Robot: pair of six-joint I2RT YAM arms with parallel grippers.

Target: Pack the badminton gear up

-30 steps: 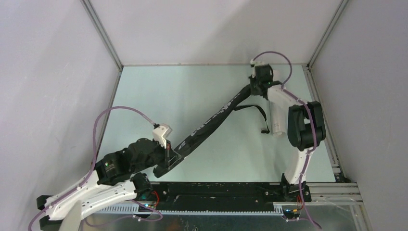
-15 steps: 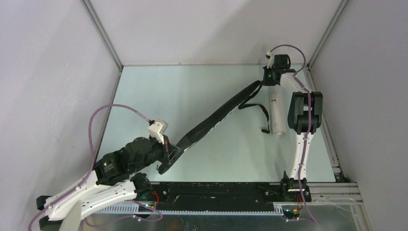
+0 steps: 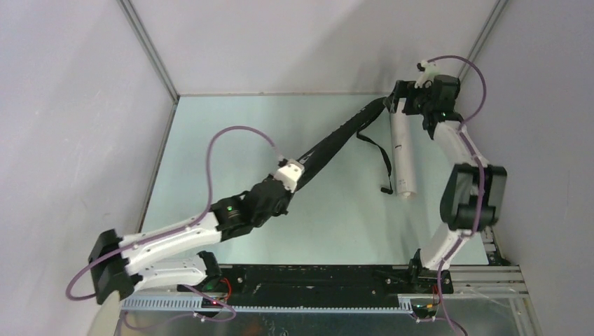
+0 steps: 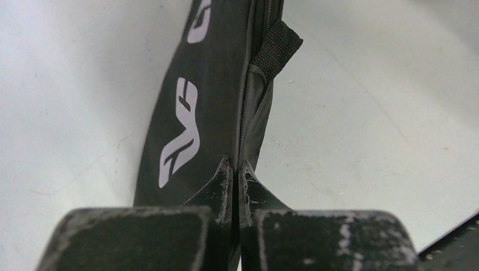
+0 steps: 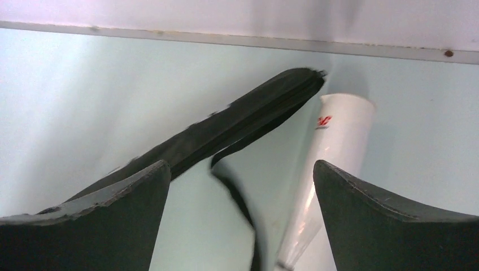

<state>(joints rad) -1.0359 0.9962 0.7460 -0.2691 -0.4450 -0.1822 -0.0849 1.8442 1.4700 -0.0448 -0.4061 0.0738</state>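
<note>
The black racket bag [image 3: 335, 140] lies slanted across the table, its far end by the back wall. My left gripper [image 3: 289, 173] is shut on the bag's edge seam [image 4: 243, 141] partway along it, beside white lettering [image 4: 181, 147]. The bag's near part is hidden under the left arm. My right gripper [image 3: 396, 98] stands wide open at the far right, just above the bag's far tip [image 5: 294, 82] and the top of the white tube [image 5: 342, 130], holding nothing. The tube [image 3: 403, 154] lies flat with its red logo by the gripper.
The bag's loose strap [image 3: 382, 159] trails over the table between bag and tube. The back wall's metal rail [image 3: 308, 93] and the right side rail [image 3: 468, 164] lie close to the right arm. The black mounting bar [image 3: 315, 276] runs along the near edge.
The left arm has stretched toward the far right, carrying the bag with it. The right gripper has drawn back to the far right corner and opened.
</note>
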